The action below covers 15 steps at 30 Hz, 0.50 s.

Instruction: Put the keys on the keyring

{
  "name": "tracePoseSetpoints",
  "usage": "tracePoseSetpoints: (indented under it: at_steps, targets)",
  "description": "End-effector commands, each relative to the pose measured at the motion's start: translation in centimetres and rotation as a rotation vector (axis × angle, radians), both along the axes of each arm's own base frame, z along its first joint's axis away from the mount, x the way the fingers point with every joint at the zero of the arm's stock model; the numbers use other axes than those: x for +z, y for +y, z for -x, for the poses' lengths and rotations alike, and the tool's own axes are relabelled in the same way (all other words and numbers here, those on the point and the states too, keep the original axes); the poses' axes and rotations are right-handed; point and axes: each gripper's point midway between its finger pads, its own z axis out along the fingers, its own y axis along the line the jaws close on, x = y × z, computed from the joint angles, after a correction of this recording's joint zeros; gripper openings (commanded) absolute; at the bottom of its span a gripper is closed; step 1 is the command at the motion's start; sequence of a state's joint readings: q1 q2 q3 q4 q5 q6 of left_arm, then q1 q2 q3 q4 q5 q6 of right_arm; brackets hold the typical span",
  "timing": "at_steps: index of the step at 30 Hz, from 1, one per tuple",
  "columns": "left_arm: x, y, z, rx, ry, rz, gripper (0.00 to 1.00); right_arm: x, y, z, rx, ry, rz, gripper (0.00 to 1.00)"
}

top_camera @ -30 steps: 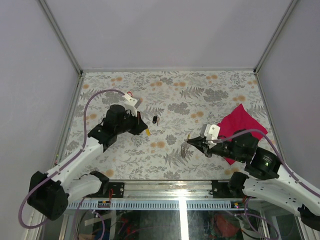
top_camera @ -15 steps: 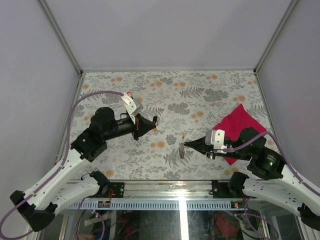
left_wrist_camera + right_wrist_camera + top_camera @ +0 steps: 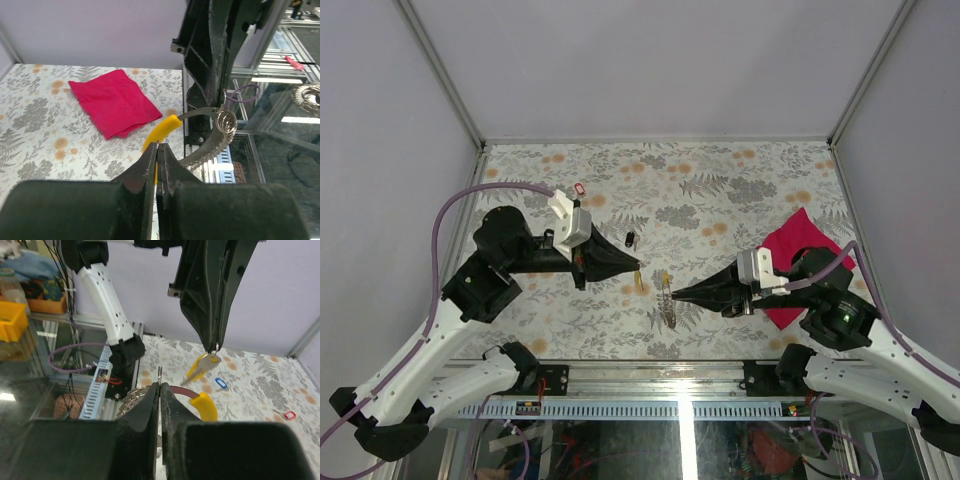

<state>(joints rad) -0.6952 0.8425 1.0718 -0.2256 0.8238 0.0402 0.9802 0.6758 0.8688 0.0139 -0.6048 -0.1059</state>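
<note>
**Both grippers pinched shut, key and ring nearly tip to tip**

Your left gripper (image 3: 636,266) is squeezed fully closed on the yellow key (image 3: 640,282). It's pinching the key at its yellow head, and in the right wrist view the silver blade hangs down and to the left from the fingertips. That arm reaches in from the left, stretched out high above the table with the fingers pointing right and slightly toward the near edge.

Your right gripper (image 3: 677,294) is clamped shut too, nipping the keyring (image 3: 665,297) at its thin wire. The coiled part and the little yellow piece (image 3: 205,405) dangle just under the tip. That arm comes from the right and its fingers point left, so the two tips sit near each other over the middle of the table (image 3: 720,180). I can't tell whether key and ring actually touch.

Further out:
- The black key (image 3: 630,239) lies just beyond the left gripper.
- The red key (image 3: 582,188) is at the far left.
- The blue key (image 3: 220,382) is on the table too.
- The magenta cloth (image 3: 798,245) sits on the right, partly under the right arm.
</note>
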Motion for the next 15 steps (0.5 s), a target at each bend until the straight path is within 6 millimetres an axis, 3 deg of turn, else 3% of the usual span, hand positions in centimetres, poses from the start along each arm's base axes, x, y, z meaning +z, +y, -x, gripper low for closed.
tracePoseSetpoints:
  at_steps: [1, 8, 15]
  targets:
    - [2.9, 0.1, 2.5, -0.125, -0.088, 0.073, 0.0, 5.0, 0.0, 2.0, 0.106, -0.037, -0.159, 0.0]
    - [3.5, 0.2, 4.2, -0.228, -0.117, 0.098, 0.0, 4.9, 0.9, 1.9, 0.133, 0.005, -0.178, 0.0]
    - [3.9, 0.4, 4.6, -0.238, -0.135, 0.11, 0.0, 4.8, 2.1, 1.3, 0.136, 0.142, -0.189, 0.0]
